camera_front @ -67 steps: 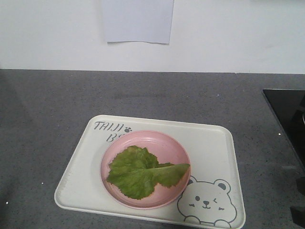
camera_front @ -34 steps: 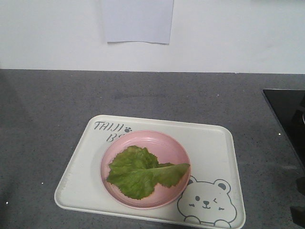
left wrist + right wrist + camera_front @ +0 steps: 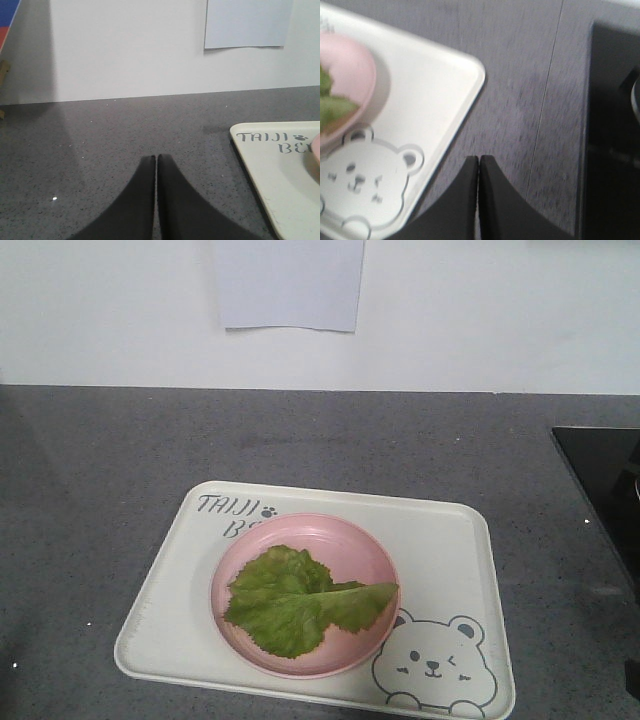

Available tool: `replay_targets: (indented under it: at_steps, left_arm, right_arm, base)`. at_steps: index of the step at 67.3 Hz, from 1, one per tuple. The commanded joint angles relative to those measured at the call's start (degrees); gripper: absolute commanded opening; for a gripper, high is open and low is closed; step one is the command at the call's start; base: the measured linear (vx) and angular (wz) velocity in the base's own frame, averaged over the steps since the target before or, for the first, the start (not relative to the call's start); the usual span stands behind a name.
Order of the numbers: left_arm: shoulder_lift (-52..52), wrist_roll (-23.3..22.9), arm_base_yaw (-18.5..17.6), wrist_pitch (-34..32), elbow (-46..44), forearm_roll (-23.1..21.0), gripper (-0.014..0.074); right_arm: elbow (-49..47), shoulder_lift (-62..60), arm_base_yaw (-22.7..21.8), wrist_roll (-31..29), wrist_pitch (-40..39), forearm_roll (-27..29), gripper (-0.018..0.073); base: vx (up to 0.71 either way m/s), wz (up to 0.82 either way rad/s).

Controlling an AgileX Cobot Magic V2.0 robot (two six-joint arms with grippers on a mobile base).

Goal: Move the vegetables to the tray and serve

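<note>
Right edge changed: dark gripper parts visible low at the front view's right edge in the earlier frames are mostly gone now, only a sliver left at the bottom corner. Lettuce, plate and tray haven't shifted.

Status: lettuce [image 3: 300, 602] lies limp in the pink plate [image 3: 345, 540], and the plate sits on the tray [image 3: 450, 540], covering part of the "TAIJI BEAR" lettering. Bear drawing [image 3: 433, 662] is just beside the plate's near-right rim. Tray sits on the grey counter [image 3: 120, 460], with a black cooktop [image 3: 600, 480] well apart to its right.

My read: transfer looks done if plate-on-tray counts. Leaves are on the plate, not directly on the tray. Serving is done too, so the tray needs no lifting or sliding out. Neither arm is on it.

Left gripper [image 3: 156, 158]: fingers [image 3: 145, 200] pressed together, no gap, nothing between them. It hovers over bare counter, left of the tray's lettered corner, not touching the tray.

Right gripper [image 3: 479, 158]: fingers [image 3: 492, 200] also closed tip to tip, empty. It's over counter just off the tray's right edge, near the bear, cooktop on its far side. Wrist view is motion-blurred, but the gripper is clear of the counter.

Neither needs to open for any grasp on the tray rim.
</note>
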Motion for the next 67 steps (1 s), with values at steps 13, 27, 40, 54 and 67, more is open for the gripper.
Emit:
replay_targets:
  at_steps: [13, 27, 40, 54, 67]
  left_arm:
    - [-0.9, -0.2, 0.0, -4.4, 1.4, -0.1, -0.0006]
    - [-0.9, -0.2, 0.0, -4.4, 1.4, -0.1, -0.0006]
    - [-0.9, -0.2, 0.0, -4.4, 1.4, -0.1, -0.0006]
    - [-0.9, -0.2, 0.0, -4.4, 1.4, -0.1, -0.0006]
    - [-0.9, -0.2, 0.0, -4.4, 1.4, -0.1, -0.0006]
  right_arm:
    - [16.5, -16.2, 0.0, 4.6, -29.1, -4.8, -0.0007]
    - [25.3, -23.8, 0.0, 10.7, -35.7, -8.5, -0.0006]
    - [30.6, -28.5, -4.1, 12.8, -37.3, -7.3, -0.0006]
    - [34.5, -33.2, -4.6, 12.5, -37.9, -7.1, -0.0006]
    - [35.0, -33.3, -4.6, 10.3, -37.7, -5.1, -0.0006]
  base:
    - [0.0, 0.0]
    - [0.0, 0.0]
    - [0.0, 0.0]
    - [0.0, 0.0]
    - [0.0, 0.0]
